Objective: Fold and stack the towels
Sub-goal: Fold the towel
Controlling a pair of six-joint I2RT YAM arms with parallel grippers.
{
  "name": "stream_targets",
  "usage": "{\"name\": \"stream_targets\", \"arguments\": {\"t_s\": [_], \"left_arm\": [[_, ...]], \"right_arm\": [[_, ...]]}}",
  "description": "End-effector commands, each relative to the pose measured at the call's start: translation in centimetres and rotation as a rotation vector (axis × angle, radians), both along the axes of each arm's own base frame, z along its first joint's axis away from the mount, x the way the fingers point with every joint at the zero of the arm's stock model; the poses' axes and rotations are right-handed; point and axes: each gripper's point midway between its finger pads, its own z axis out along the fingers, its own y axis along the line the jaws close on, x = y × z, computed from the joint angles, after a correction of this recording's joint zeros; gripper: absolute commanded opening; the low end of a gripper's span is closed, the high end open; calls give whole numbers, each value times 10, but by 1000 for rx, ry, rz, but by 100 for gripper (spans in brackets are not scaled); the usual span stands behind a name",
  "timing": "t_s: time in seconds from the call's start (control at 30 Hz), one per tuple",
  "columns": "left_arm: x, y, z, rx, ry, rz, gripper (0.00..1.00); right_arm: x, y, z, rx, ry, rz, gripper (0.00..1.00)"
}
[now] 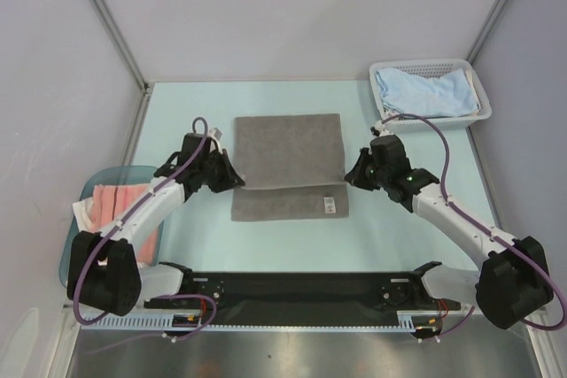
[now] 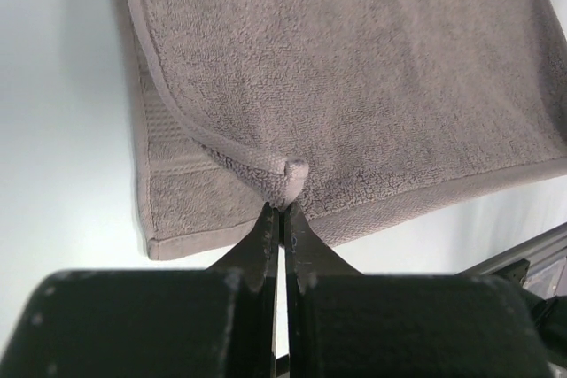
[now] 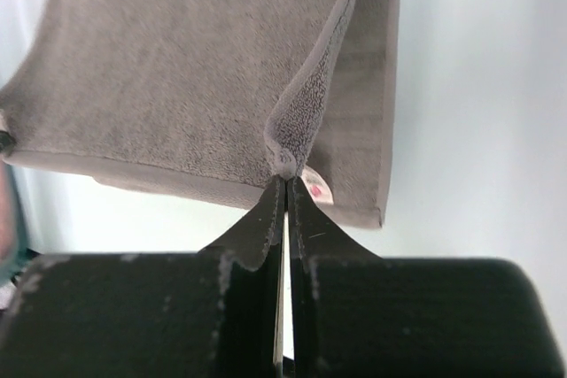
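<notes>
A grey towel (image 1: 289, 152) lies in the middle of the table, its upper layer folded toward me over a lower layer that carries a small white label (image 1: 330, 205). My left gripper (image 1: 234, 181) is shut on the upper layer's left near corner (image 2: 291, 174). At the opposite side, my right gripper (image 1: 349, 176) is shut on the right near corner (image 3: 285, 162). A light blue towel (image 1: 423, 92) lies crumpled in the white mesh basket (image 1: 484, 105) at the back right. A salmon-pink towel (image 1: 113, 203) sits in the teal tub (image 1: 89, 188) at the left, partly under my left arm.
Grey walls close in the table at the back and both sides. A black rail (image 1: 301, 289) with the arm bases runs along the near edge. A bit of white cloth (image 1: 81, 214) shows at the tub's left rim.
</notes>
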Motion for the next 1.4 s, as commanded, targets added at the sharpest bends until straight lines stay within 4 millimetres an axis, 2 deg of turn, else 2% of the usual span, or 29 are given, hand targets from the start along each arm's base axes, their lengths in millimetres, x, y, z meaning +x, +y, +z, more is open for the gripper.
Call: {"name": "stream_targets", "arguments": {"t_s": [0.0,0.4,0.7,0.83,0.97,1.0,1.03,1.1,1.13,1.2,1.37], "left_arm": [[-7,-6,-11,-30,12,-18,0],[-33,-22,-54,-35,118,-60,0],[-44,-22,-70,-23,161,-60,2],[-46,-19,-70,-7,163,-57,5],[-50,-16,-70,5,162,-60,12],[-52,-14,-71,12,165,-60,15],[-53,-13,-72,16,166,-61,23],[-55,-11,-70,19,158,-65,29],[-57,-11,-69,22,160,-66,34],[-58,-9,-65,26,143,-65,38],[-59,-2,-61,53,131,-41,42]], "right_arm": [[-6,-2,-9,6,7,-17,0],[-30,2,-64,-6,111,-1,0],[-44,-1,-85,-12,158,-5,0],[-51,-6,-88,-20,164,-12,6],[-60,-13,-91,-36,172,-19,18],[-62,-15,-90,-38,169,-22,23],[-62,-17,-89,-40,166,-28,27],[-64,-20,-86,-45,162,-30,34],[-64,-20,-85,-45,158,-30,36],[-60,-25,-81,-66,133,-50,39],[-52,-30,-79,-106,120,-57,40]]}}
